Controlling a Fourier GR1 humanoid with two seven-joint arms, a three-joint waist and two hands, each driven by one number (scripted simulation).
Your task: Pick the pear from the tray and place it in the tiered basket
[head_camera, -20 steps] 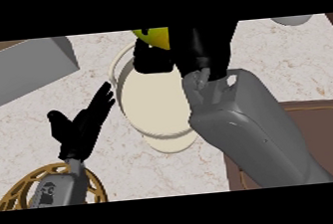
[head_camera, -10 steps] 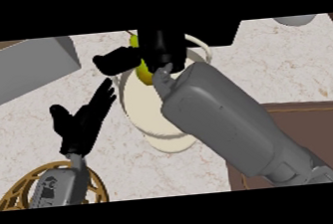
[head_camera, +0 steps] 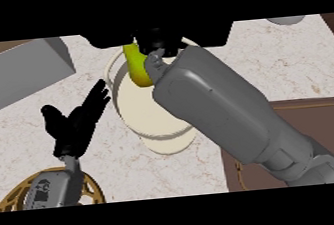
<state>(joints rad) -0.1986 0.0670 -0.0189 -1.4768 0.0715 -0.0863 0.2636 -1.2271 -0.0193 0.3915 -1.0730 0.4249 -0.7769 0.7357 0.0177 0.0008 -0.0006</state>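
The yellow-green pear [head_camera: 138, 69] rests in the far part of the cream tiered basket [head_camera: 144, 111], whose round tiers lie at the counter's middle. My right hand [head_camera: 154, 44] is open at the far side of the pear, its thumb clear of the fruit. The grey right forearm slants in from the lower right and hides much of the basket. The brown tray [head_camera: 326, 115] lies at the right, partly under that forearm. My left hand [head_camera: 74, 123] rests open to the left of the basket, fingers up, touching nothing.
A grey box [head_camera: 22, 72] stands at the far left. A golden wire basket [head_camera: 14, 195] sits at the lower left under my left forearm. A white object [head_camera: 288, 20] shows at the far right edge. Dark shapes lie behind my right hand.
My right hand has brought the pear from the far edge into the cream basket, and the forearm has swung left. The left hand has barely moved.
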